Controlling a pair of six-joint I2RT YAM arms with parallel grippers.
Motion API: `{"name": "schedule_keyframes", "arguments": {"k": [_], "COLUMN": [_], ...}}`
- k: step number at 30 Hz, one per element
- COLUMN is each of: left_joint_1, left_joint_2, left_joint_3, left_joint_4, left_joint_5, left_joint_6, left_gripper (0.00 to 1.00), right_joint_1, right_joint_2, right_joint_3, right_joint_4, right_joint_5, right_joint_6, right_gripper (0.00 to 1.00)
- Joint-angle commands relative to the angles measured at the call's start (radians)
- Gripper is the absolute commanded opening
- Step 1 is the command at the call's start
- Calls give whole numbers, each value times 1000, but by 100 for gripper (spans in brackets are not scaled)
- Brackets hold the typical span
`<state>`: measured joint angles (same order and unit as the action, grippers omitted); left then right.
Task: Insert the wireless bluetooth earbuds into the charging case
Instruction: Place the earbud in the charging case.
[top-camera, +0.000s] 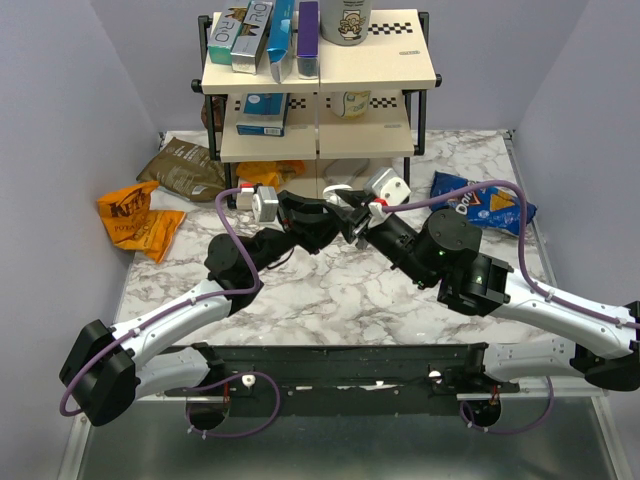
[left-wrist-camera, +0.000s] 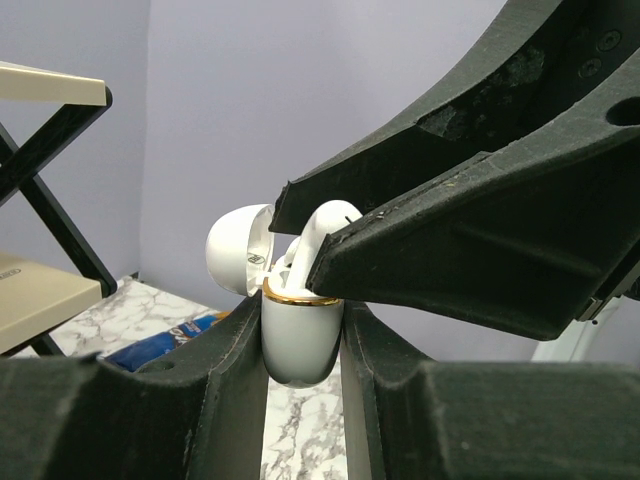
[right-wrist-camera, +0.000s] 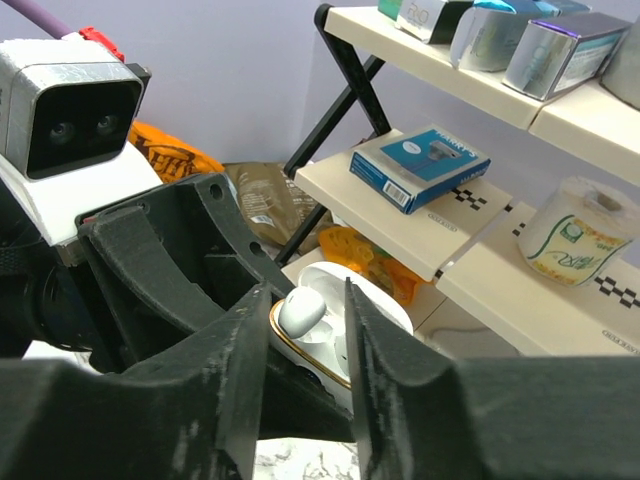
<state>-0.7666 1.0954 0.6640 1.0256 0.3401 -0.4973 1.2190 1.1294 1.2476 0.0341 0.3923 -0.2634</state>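
Left wrist | left hand (left-wrist-camera: 303, 318) pinching charging case (left-wrist-camera: 300, 345); right hand (right-wrist-camera: 302, 292) spread astride earbud (right-wrist-camera: 300, 314) in case

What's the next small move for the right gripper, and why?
Probably ease the right gripper apart and back straight off. The white earbud between its fingers sits inside the gold rim of the open charging case, which the left gripper clamps. Whether the bud is fully seated I can't tell.
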Motion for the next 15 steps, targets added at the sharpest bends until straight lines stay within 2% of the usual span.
{"name": "schedule_keyframes", "arguments": {"k": [1,6,15], "left_joint_1": [4,4,4], "left_joint_2": [-11,-11,-9], "left_joint_3": [32,28,17], "left_joint_4": [30,31,42], "left_joint_5": [-18,-19,-26], "left_joint_6": [5,9,11], "left_gripper": [0,0,0], "right_joint_1": [11,10,11], "right_joint_2": [-11,-32,-79], "right_joint_3": [24,67,107], "right_joint_4": [-14,-17,-28], "right_joint_5": [29,33,42], "right_joint_6": [13,42,56], "right_gripper": [46,55,59]}}
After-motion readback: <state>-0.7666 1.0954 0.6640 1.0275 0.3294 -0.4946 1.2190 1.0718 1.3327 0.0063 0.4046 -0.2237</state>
